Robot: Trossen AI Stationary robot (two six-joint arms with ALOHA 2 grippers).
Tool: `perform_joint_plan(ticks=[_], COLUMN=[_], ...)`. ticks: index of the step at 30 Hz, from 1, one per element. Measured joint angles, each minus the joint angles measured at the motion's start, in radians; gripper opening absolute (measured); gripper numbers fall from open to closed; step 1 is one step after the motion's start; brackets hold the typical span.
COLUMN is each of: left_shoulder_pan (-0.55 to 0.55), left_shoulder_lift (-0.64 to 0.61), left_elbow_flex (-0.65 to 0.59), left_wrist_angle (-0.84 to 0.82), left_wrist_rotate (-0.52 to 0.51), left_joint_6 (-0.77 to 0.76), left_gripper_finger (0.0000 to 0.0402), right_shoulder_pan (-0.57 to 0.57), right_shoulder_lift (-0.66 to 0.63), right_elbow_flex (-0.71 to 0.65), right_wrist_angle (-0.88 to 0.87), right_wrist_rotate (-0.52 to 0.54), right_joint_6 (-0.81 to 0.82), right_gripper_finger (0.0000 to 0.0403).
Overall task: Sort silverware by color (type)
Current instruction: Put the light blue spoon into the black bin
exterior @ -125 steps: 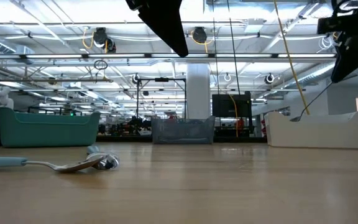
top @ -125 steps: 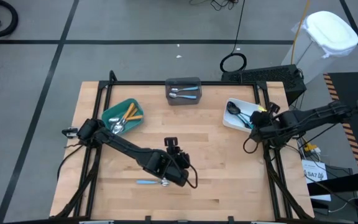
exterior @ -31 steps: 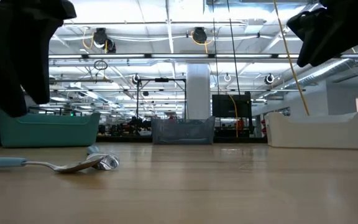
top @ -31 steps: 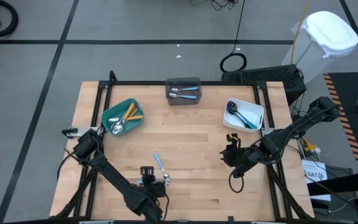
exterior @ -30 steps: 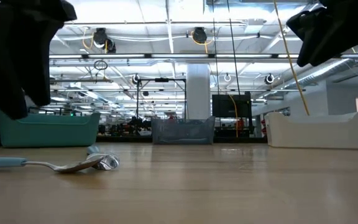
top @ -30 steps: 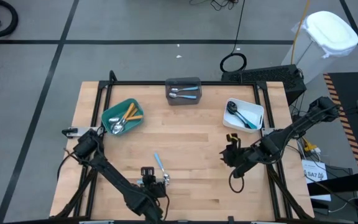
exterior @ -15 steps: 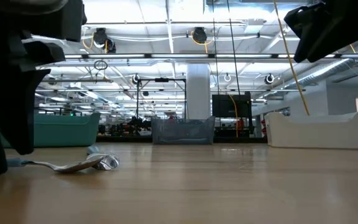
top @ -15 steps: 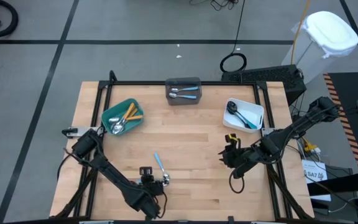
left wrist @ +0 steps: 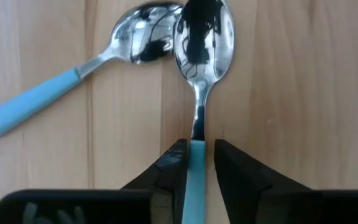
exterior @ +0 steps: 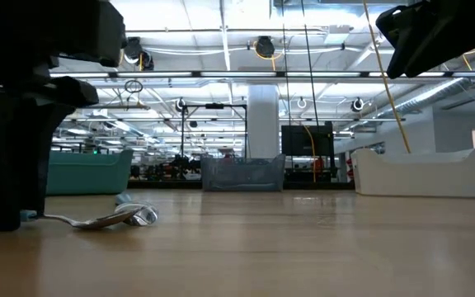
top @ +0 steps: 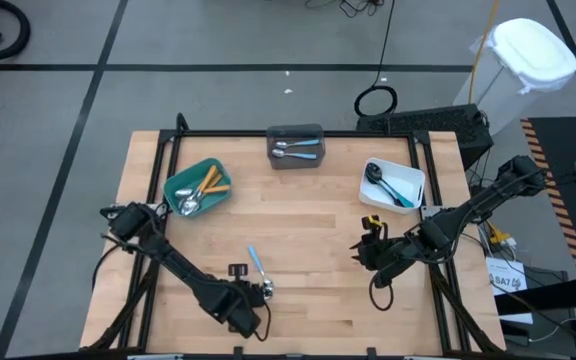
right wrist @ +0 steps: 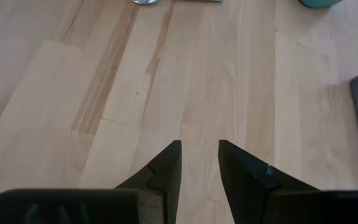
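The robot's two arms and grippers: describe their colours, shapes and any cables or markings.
Both arms are black, slim and jointed, with dark cables looping beside them. The left gripper and right gripper each end in two black wedge-shaped fingers. The right one carries a small yellow patch.

We see the table (top: 308, 200) from above evenly and brightly lit, with only soft, short shadows under the arms; in the low view the light comes from rows of ceiling lamps (exterior: 262, 45) in the hall behind, so the near arm masses read as black silhouettes against the glare; the tabletop close to that camera is blurred; in the left wrist view the spoon bowls (left wrist: 202, 34) mirror dark shapes and bright highlights; the wood looks sharp there.
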Motion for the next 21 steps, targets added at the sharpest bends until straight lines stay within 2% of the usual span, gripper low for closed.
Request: perform_joint_plan(ticks=[8, 13, 21], left_shoulder_pan=[0.029, 0.034, 0.028], left_shoulder_lift=[0.002, 0.004, 0.010], left_elbow_flex=[-0.002, -0.002, 0.038], left_wrist_angle=[0.081, 0.117, 0.088], left_wrist_rotate=[0.006, 0.006, -0.026], left_joint_6=[0.112, 0.119, 0.109], left_gripper_finger=[0.0045, 0.0011, 0.0004], right_shoulder_pan=[0.000, 0.000, 0.000], right_shoulder_lift=[0.000, 0.000, 0.000], right_elbow_flex=[0.000, 0.000, 0.000], right_wrist_angle=[-0.001, -0.001, -0.001], right_wrist_rotate=[-0.001, -0.001, -0.001], right_joint_6=[0.023, 0.023, 0.023], right_gripper_finger=[0.0102, 0.0102, 0.0102])
